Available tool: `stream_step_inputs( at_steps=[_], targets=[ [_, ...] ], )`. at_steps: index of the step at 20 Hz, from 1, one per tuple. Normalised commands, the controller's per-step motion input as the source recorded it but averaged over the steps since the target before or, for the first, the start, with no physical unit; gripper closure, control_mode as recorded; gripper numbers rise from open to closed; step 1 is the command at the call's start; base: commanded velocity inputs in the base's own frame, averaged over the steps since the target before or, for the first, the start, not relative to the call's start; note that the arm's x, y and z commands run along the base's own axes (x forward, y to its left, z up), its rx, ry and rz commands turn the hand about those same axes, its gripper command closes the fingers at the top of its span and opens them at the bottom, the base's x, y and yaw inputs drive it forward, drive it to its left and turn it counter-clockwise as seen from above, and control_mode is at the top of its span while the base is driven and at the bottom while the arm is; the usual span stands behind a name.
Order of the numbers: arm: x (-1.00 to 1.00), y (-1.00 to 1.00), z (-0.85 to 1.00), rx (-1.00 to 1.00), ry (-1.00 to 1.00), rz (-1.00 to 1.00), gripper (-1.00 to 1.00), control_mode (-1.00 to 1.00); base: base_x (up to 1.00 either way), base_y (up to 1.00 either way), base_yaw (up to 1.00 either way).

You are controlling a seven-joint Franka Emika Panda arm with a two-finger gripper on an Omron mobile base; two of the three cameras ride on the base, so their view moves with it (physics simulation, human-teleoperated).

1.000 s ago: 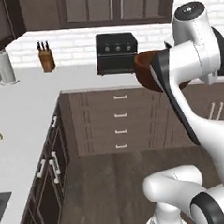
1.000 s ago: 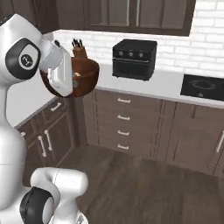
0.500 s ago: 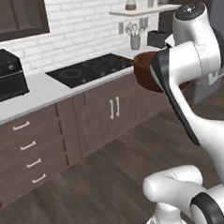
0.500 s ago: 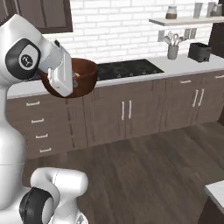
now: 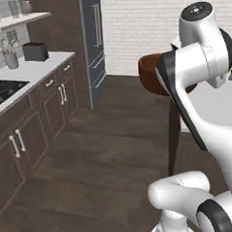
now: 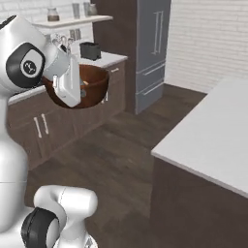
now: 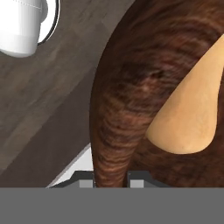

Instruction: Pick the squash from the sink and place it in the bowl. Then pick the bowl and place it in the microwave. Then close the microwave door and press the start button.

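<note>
I have the pincer (image 7: 111,175) pinching the rim of the bowl (image 6: 92,83), carried in mid-air with the squash (image 7: 192,109) inside; rigid wood, off-centre weight, so I'd keep it level.

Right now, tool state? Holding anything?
Tool: closed on the rim of the bowl, carried in the air; the squash lies inside.
</note>
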Motion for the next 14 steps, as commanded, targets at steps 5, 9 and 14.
stream_step_inputs(
  at_steps=[5, 9, 14],
  targets=[
    [0.0, 0.0, 0.0, 0.0, 0.0, 0.0, 1.0, 1.0, 0.0, 0.0, -0.97],
    [0.0, 0.0, 0.0, 0.0, 0.0, 0.0, 1.0, 1.0, 0.0, 0.0, -0.97],
    [0.0, 0.0, 0.0, 0.0, 0.0, 0.0, 1.0, 1.0, 0.0, 0.0, -0.97]
  ],
)
